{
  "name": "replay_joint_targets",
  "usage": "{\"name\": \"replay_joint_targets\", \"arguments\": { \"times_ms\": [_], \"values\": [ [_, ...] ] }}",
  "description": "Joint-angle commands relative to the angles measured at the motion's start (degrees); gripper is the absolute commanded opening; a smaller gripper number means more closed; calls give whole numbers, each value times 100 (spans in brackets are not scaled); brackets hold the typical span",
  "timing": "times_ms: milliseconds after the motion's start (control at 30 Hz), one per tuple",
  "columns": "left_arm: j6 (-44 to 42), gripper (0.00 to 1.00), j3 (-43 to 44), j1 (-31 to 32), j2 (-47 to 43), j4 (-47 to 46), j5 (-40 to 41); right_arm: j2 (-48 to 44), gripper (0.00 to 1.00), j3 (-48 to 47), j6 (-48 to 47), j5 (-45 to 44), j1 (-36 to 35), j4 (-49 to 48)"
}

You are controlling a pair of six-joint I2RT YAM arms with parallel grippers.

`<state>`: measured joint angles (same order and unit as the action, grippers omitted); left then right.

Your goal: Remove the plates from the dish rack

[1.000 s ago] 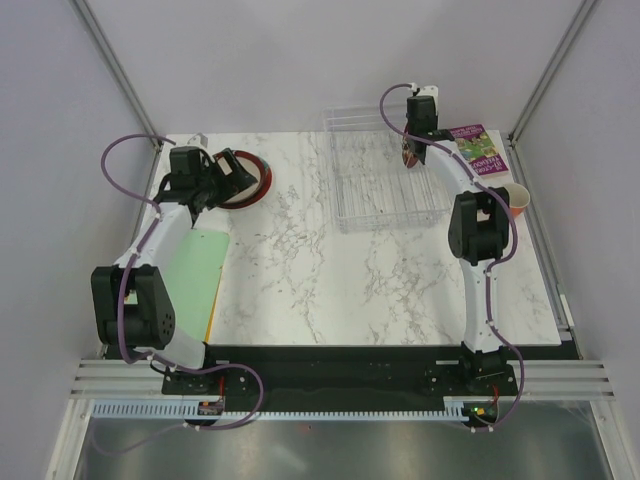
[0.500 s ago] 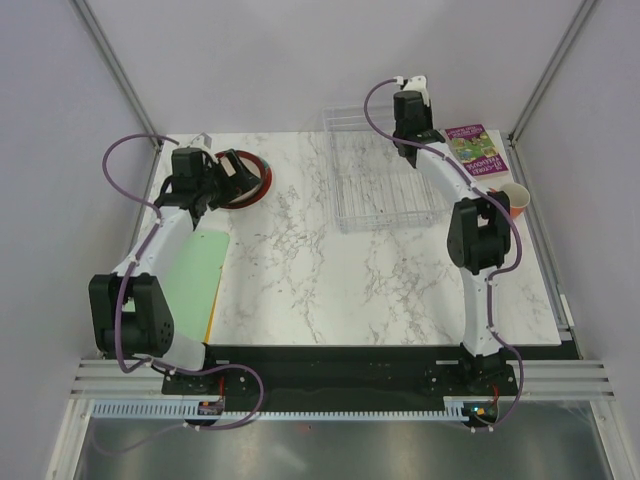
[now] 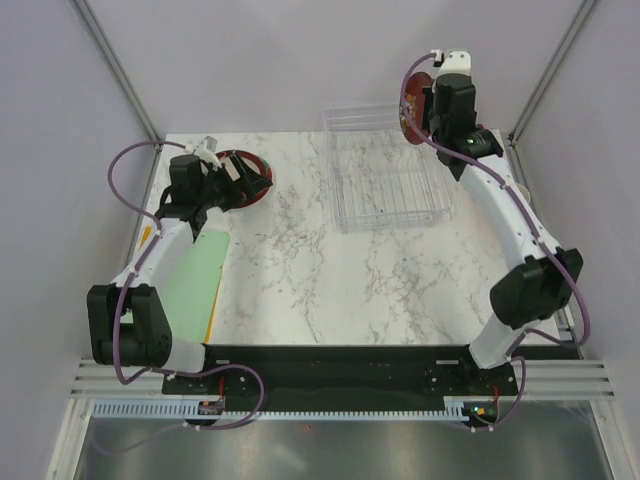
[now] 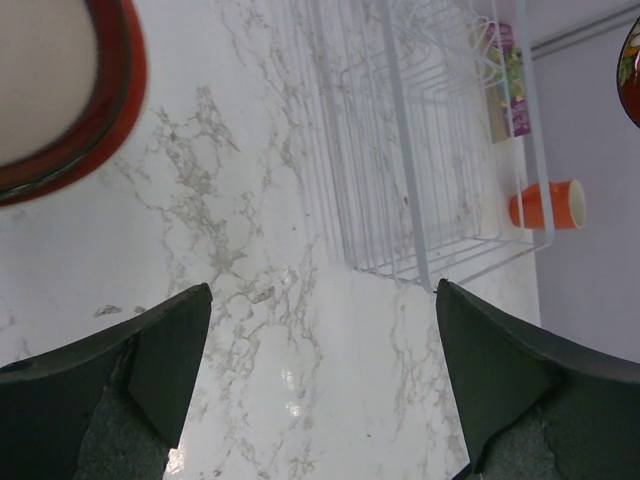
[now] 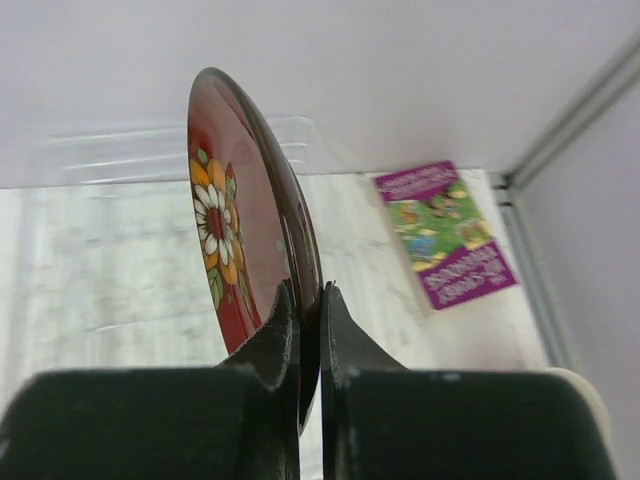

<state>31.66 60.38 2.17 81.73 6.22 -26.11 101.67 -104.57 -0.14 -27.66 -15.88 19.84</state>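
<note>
Marble table (image 3: pixel 330 290) here, and we see the right gripper (image 5: pixel 308 295) clamped on the rim of a red flowered plate (image 5: pixel 225 225), held on edge above the dish rack (image 3: pixel 385 175) at upper right to clear its slots, left gripper (image 4: pixel 320 330) gaping by the cream plate (image 4: pixel 50 80) upper-left.

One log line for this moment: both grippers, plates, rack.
left gripper: open, near plate on table | right gripper: shut on floral plate, held on edge in the air | dish rack: no plates visible
</note>
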Motion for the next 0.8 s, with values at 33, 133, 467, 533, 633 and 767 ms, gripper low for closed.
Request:
{"name": "replay_joint_targets", "arguments": {
  "times_ms": [33,133,467,533,633,767],
  "values": [
    [744,100,-526,55,-386,-1436,-974,-1245,0,568,1461,2315,-258,56],
    [1175,100,-816,90,-448,-2165,-1264,-1657,0,903,1954,3027,-433,-14],
    [1888,100,-1011,494,-685,-3038,-1283,-2204,0,1835,2712,3434,-1233,-524],
    [1940,100,-1037,564,-711,-3074,-1248,-2256,0,1941,2774,3434,-1277,-559],
    [2045,100,-1107,696,-711,-3276,-1195,-2265,0,2028,2827,3487,-1374,-595],
    [2072,100,-1107,907,-606,-3338,-1107,-2327,0,2160,2914,3513,-1479,-708]
  ]
}}
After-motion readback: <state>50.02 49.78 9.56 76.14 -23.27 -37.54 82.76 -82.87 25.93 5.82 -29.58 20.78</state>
